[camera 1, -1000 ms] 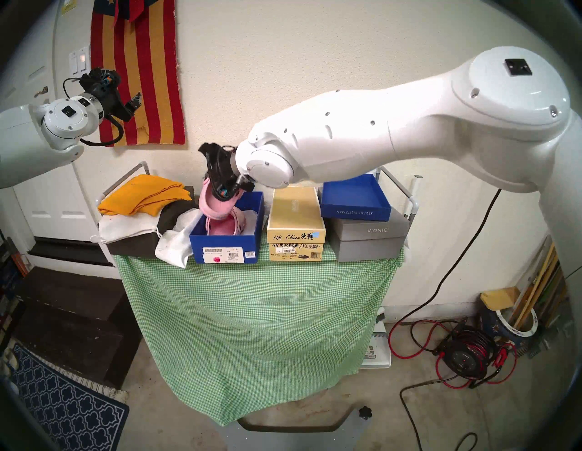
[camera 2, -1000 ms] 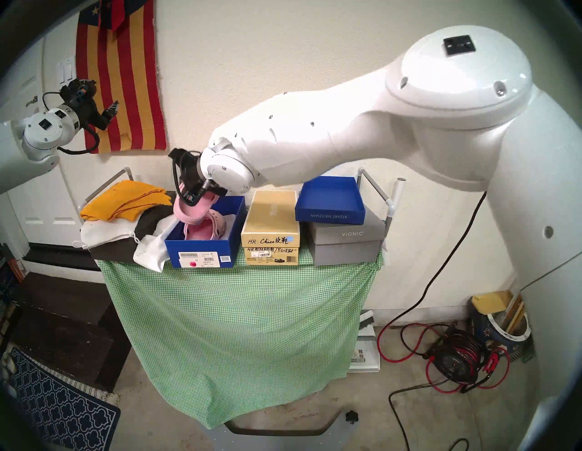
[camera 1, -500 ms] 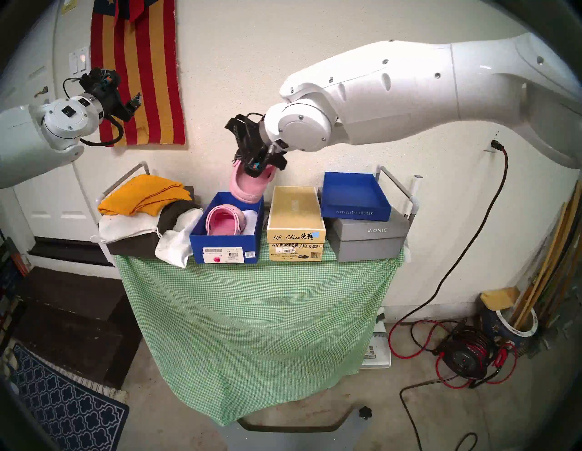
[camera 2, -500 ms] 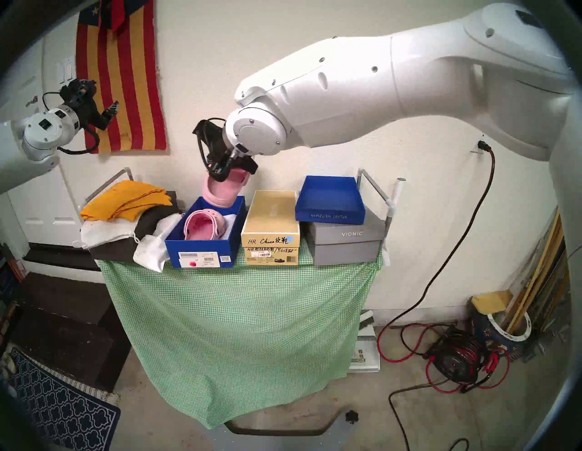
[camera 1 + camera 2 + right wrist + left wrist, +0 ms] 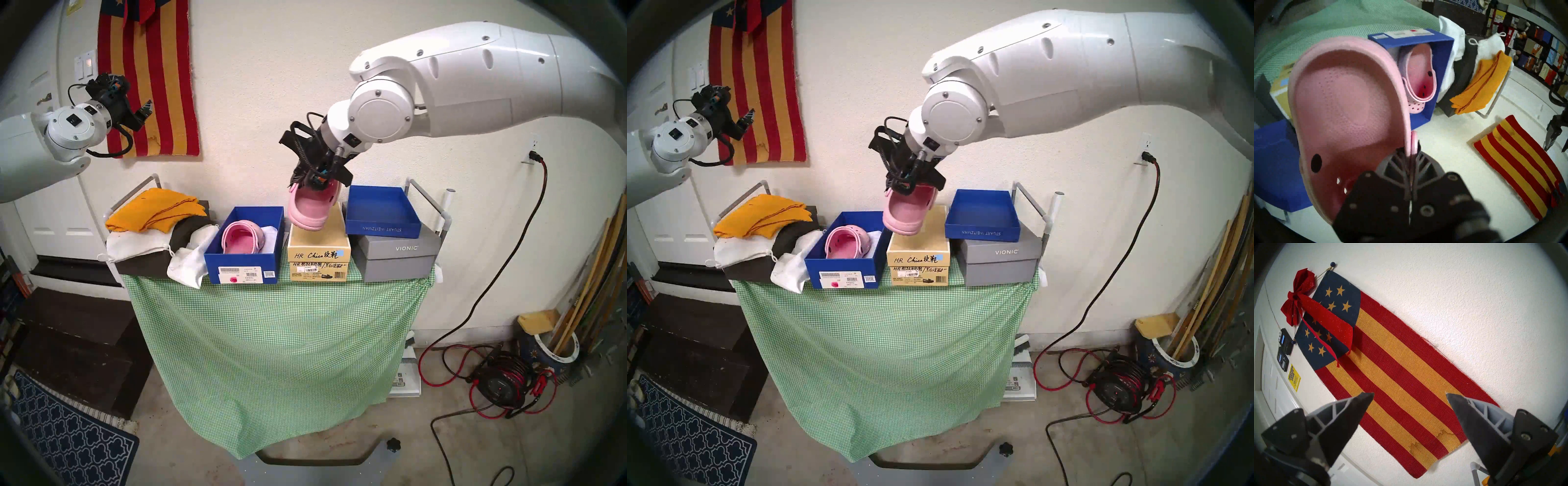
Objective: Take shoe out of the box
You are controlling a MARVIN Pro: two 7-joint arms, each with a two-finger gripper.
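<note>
My right gripper (image 5: pixel 307 183) (image 5: pixel 1410 152) is shut on the rim of a pink clog shoe (image 5: pixel 310 210) (image 5: pixel 905 213) (image 5: pixel 1349 110). It holds the shoe in the air, heel end down, above the tan box (image 5: pixel 319 242), to the right of the deep royal-blue box (image 5: pixel 244 247) (image 5: pixel 847 268) (image 5: pixel 1442 76). A second pink clog (image 5: pixel 241 237) (image 5: pixel 1421 74) lies inside that box on white paper. My left gripper (image 5: pixel 144 110) (image 5: pixel 1410 395) is open and empty, raised high at the left in front of the wall flag (image 5: pixel 1398 361).
The green-checked table (image 5: pixel 271 322) also bears the shallow blue STUART WEITZMAN tray (image 5: pixel 381 212) on a grey VIONIC box (image 5: pixel 400 258), and folded yellow, white and dark cloths (image 5: pixel 156 213) at the left. Cart rails (image 5: pixel 427 200) stand at both ends. Cables (image 5: pixel 502 383) lie on the floor at right.
My right gripper has lifted the pink clog up out of the blue box and carried it right, over the tan box. The left arm has not moved.
</note>
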